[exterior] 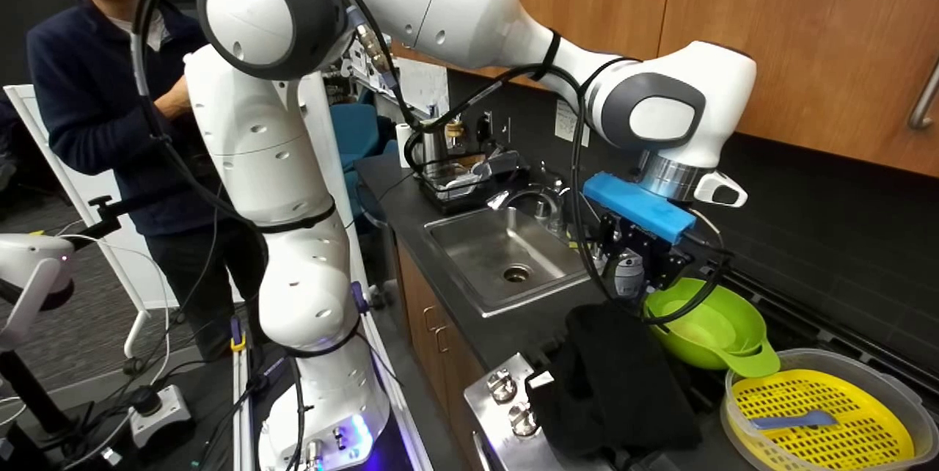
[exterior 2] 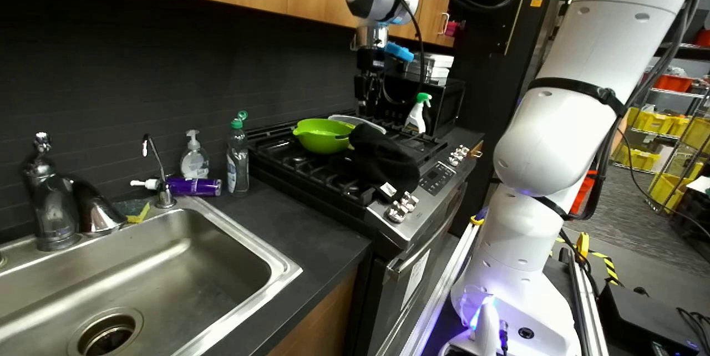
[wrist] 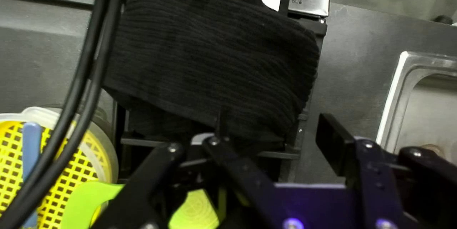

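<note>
- Gripper (wrist: 275,129), foremost in the wrist view: fingers stood well apart with nothing between them; no contact seen.
- Lime-green bowl (exterior 2: 324,142): sat on the stovetop (exterior 2: 277,148), near and below the gripper in both exterior views.
- Ribbed black cloth (exterior 2: 383,159): lay heaped just right of the bowl in an exterior view; touching or not, could not tell.
- Clear tub (exterior: 877,377): right of the bowl in an exterior view, yellow perforated insert (exterior: 777,390) and blue utensil (exterior: 792,420) within.
- Step in hand, judged: empty jaws over the stovetop, nothing lifted.
- Next move, judged: called for checking clearance above bowl and cloth before any lowering.
</note>
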